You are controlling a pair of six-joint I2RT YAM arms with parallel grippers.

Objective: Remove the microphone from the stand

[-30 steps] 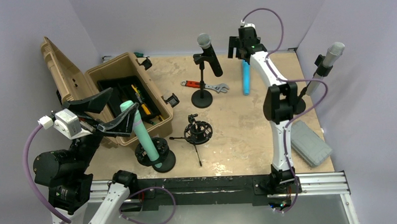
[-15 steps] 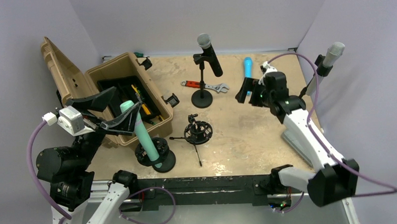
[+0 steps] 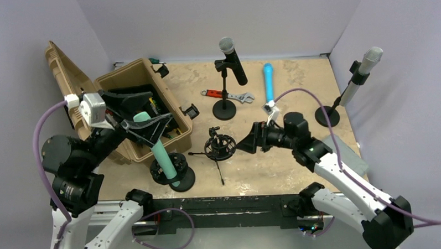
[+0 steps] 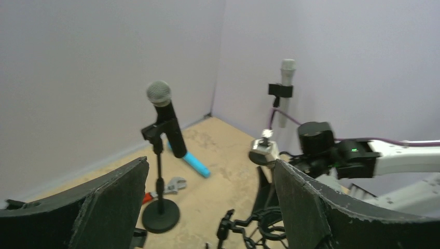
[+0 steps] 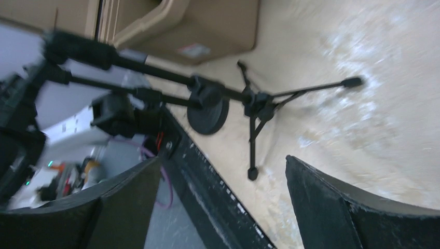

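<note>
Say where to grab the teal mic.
Bare upper body of the teal mic, above the stand, jaws across it, coming from the left: that stretch is straight, the lower end sits in the stand, and the open left gripper is nearest.

The mint-green microphone [image 3: 163,154], sky-blue microphone [image 3: 268,81] and black microphone [image 3: 235,66] differ; the toolbox [image 3: 129,68] is tan, the wrench [image 3: 228,95] red-handled, the tabletop [image 3: 264,167] mottled beige.

- We see an open tan plastic toolbox [image 3: 129,71] below the left gripper [image 3: 159,107], with tools inside.
- We find a red-handled adjustable wrench [image 3: 236,95] lying well apart from the right gripper [image 3: 242,145], on its far side.
- We spot a grey plastic case [image 3: 353,157] to the right of the right gripper.
</note>
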